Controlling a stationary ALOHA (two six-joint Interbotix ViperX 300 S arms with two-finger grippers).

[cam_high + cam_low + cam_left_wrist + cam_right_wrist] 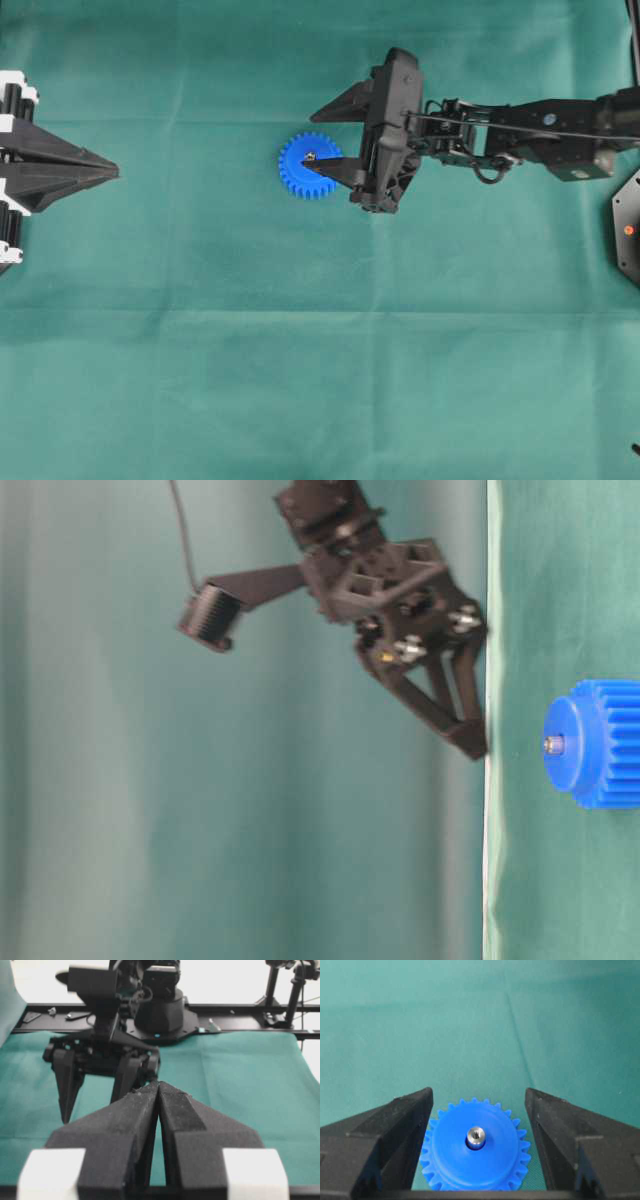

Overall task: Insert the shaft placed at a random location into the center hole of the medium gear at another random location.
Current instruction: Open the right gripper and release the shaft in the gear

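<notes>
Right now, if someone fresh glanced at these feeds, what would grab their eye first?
The bright blue medium gear on the green cloth, with the silver shaft standing in its center hole. Next, the right tool, open, its black fingers on either side of the gear without touching the shaft. At the overhead view's left edge, the left tool sits shut, well away from the gear.

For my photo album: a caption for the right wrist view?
Silver shaft seated in blue gear, open right gripper above.
</notes>
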